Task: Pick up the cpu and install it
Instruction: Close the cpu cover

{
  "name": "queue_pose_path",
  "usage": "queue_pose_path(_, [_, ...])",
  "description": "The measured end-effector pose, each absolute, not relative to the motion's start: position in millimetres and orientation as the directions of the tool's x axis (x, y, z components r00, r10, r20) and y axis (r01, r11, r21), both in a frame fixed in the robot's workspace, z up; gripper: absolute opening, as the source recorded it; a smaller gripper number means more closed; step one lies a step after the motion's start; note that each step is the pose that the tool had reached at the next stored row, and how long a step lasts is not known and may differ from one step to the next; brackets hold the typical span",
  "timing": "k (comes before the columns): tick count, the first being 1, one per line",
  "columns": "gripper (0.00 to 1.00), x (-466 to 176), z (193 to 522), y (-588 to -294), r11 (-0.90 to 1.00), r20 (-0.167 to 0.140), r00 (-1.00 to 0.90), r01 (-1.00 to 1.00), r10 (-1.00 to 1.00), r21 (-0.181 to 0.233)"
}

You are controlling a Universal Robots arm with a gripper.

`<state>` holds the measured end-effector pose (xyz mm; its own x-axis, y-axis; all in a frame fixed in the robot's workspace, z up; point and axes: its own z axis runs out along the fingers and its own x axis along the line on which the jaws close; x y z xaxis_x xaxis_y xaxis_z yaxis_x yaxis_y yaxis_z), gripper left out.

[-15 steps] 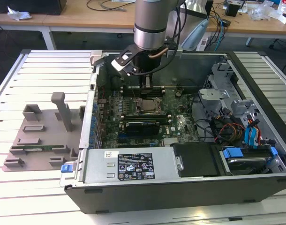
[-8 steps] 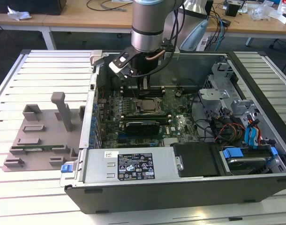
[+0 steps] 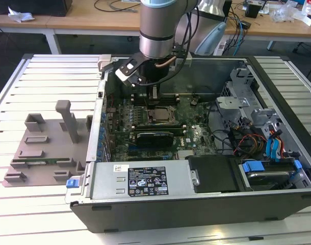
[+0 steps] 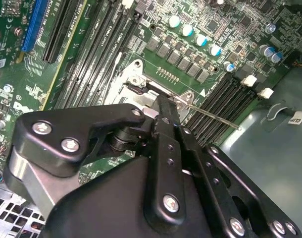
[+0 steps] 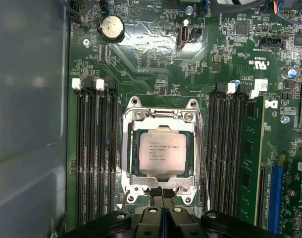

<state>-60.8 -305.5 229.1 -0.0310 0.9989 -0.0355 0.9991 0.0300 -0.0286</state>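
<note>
cpu (image 5: 161,152) sits flat in the socket (image 5: 127,148). Gripper (image 5: 162,193) hangs just beside the socket's edge, fingers pressed together on nothing. Placement step looks done; can't tell if the frame is latched. Latching would call for the lever (image 4: 215,118).

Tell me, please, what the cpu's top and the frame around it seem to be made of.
The cpu looks topped with matte silvery-grey metal, showing a soft, even sheen. The socket frame seems to be bare stamped steel: it is brighter and glints at its edges, though a plated alloy is possible.
</note>
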Motion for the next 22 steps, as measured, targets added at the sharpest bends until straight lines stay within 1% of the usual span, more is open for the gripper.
queue_pose_path(14, [0.11, -51.2, 211.0, -305.6, 0.031, -0.037, -0.032, 0.999, 0.999, -0.029])
queue_pose_path(22, [0.11, -49.3, 206.3, -305.6, 0.031, -0.037, -0.032, 0.999, 0.999, -0.029])
